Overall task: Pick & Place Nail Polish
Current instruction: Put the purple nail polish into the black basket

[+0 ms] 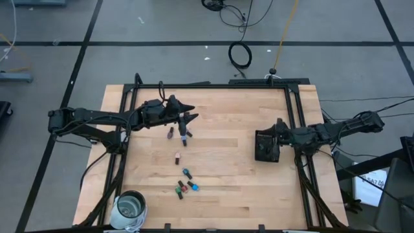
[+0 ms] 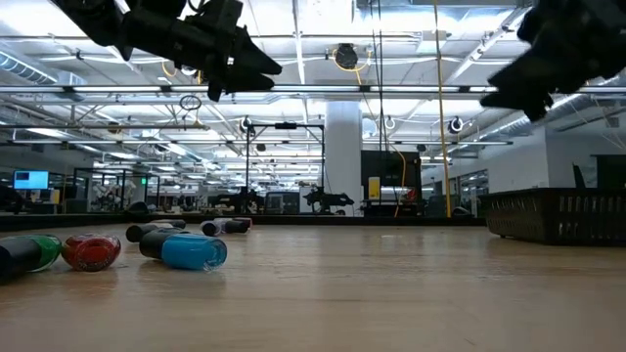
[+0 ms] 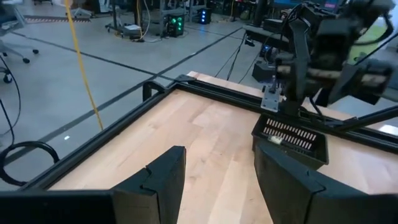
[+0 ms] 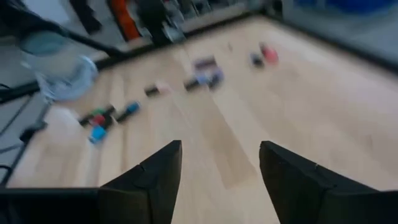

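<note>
Several tiny nail polish bottles lie on their sides on the wooden table: three [image 1: 171, 133] [image 1: 184, 137] just below my left gripper, one [image 1: 177, 156] nearer, and a cluster [image 1: 185, 186] toward the near edge. The low view shows a blue one [image 2: 186, 251] and a red one [image 2: 91, 251]. My left gripper [image 1: 189, 115] [image 3: 217, 168] is open and empty, raised above the table's far left part. My right gripper [image 1: 270, 137] [image 4: 219, 162] is open and empty, above the black tray [image 1: 265, 152].
A large round glass jar [image 1: 131, 207] stands at the near left corner. The black tray also shows in the left wrist view [image 3: 292, 137] and at the right of the low view [image 2: 558, 215]. A black frame [image 1: 213, 85] runs along the table's edges.
</note>
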Robot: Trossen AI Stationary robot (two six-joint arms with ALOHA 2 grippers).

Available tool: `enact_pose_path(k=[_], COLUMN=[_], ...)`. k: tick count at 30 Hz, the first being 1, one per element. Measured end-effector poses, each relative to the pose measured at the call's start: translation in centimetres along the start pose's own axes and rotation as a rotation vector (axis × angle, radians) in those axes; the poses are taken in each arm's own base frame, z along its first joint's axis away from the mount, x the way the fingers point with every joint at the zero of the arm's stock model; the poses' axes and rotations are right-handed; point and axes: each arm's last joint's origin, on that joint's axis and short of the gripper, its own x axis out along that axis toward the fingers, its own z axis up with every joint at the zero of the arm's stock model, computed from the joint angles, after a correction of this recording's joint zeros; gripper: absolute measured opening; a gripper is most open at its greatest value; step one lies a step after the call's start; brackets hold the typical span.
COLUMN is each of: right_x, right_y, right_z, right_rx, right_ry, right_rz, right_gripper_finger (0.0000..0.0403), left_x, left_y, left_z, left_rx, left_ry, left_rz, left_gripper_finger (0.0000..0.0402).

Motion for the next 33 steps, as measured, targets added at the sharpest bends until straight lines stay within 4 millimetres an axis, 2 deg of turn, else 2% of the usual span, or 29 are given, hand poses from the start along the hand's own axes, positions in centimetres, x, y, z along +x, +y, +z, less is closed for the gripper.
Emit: enact_pose_path(k=[2,5,8,10,14,18,21,25,33], right_x=[0.0,0.0,0.0,0.0,0.3,0.6,0.8,0.9,1.0], right_y=[0.2,0.5,0.6,0.6,0.6,0.7,0.7,0.7,0.8], right_z=[0.6,1.2,1.4,1.4,1.1,0.9,0.8,0.7,0.7], right_rx=[-0.034,-0.064,-0.078,-0.083,-0.094,-0.109,-0.134,-0.139,-0.160], right_ry=[-0.060,-0.115,-0.141,-0.135,-0.111,-0.089,-0.078,-0.069,-0.063], right_rz=[0.024,0.042,0.050,0.048,0.041,0.034,0.030,0.028,0.025], right_gripper_finger=[0.0201,0.0201,0.0201,0.0201,0.0201,0.0201,0.0201,0.0201,0.0201], left_x=[0.0,0.0,-0.1,-0.3,-0.9,-1.9,-2.5,-2.5,-0.8], left_y=[0.1,0.9,2.2,2.6,2.2,1.9,1.8,2.1,2.3], left_z=[0.0,-0.5,-1.4,-2.4,-3.8,-5.3,-6.5,-7.5,-10.1], left_rx=[0.007,-0.044,-0.102,-0.134,-0.217,-0.359,-0.382,-0.407,-0.437], left_ry=[0.001,0.043,0.198,0.316,0.489,0.644,0.742,0.770,0.848], left_rz=[0.027,0.161,0.272,0.264,0.205,0.307,0.416,0.554,0.625], left_gripper_finger=[0.0186,0.0186,0.0186,0.0186,0.0186,0.0186,0.0186,0.0186,0.0186])
